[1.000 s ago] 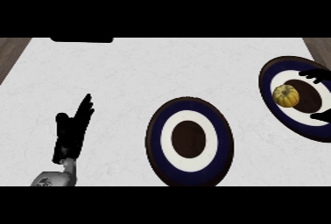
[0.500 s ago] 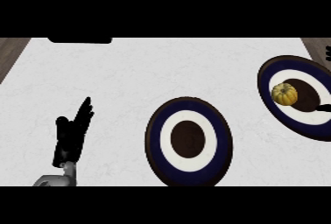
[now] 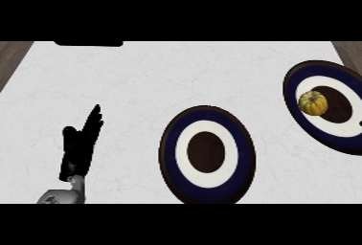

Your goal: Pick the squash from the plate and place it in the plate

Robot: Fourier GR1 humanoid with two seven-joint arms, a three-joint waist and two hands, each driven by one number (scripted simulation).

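Observation:
A small yellow squash [image 3: 313, 102] lies at the left edge of the dark centre of the navy and white plate [image 3: 295, 85] at the right edge of the counter. A second plate [image 3: 172, 155] of the same pattern sits in the lower middle with nothing on it. My left hand [image 3: 78, 146] rests at the lower left with straight fingers pointing up, well apart from both plates. Only a fingertip of my right hand shows, at the right edge, and nothing touches the squash.
The white counter [image 3: 141, 81] spreads between the plates and the left hand. A flat black object [image 3: 88, 43] lies at the counter's far left edge. Wooden floor [image 3: 10, 52] shows past the left and right corners.
The right hand, which was open just to the right of the squash, over the right plate, has drawn away to the right and almost out of view. The squash stays on that plate. The left hand has barely moved.

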